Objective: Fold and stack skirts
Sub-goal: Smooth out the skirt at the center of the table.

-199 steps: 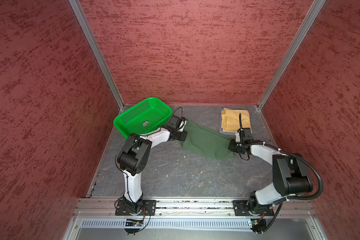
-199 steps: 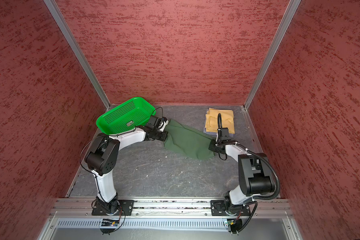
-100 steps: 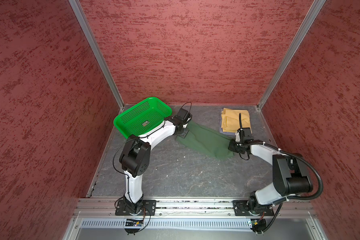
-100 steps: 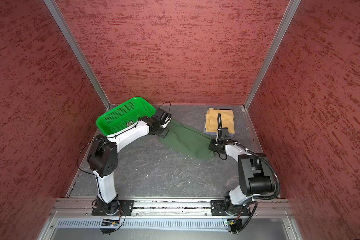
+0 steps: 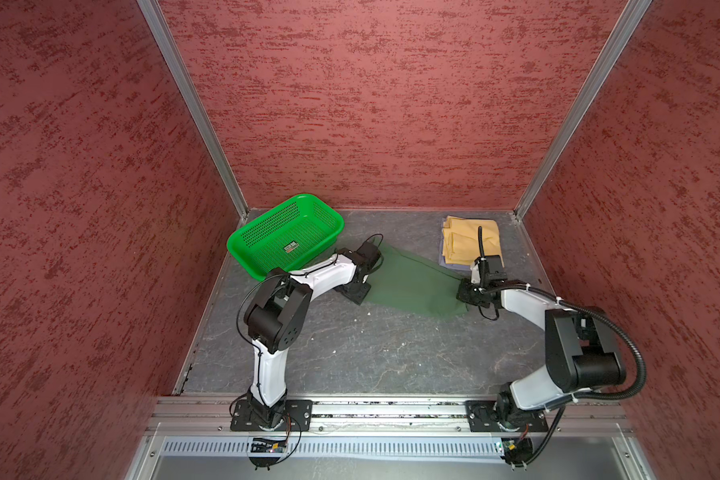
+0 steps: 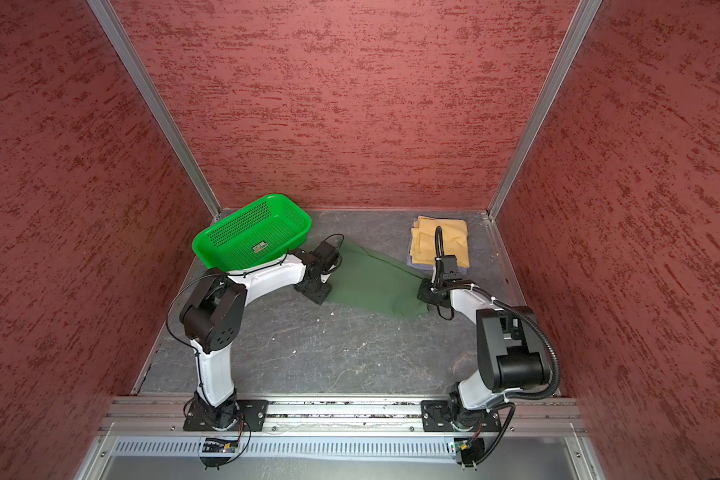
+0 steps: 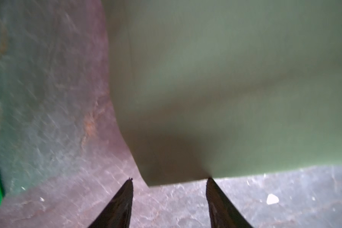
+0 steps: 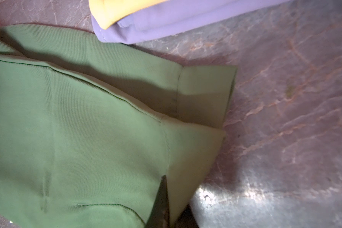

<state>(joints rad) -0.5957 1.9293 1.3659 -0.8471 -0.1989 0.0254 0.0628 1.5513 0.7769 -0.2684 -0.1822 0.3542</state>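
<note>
Left pincer (image 7: 170, 179) at green skirt (image 7: 225, 79) corner

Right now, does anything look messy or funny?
The green skirt lies spread out, unfolded, next to the neat stack. A few white crumbs dot the table. Nothing looks torn.

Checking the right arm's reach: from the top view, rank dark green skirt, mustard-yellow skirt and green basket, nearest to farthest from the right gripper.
1. dark green skirt, its corner in the right gripper, mid-table.
2. mustard-yellow skirt, folded, back right.
3. green basket, back left.
</note>
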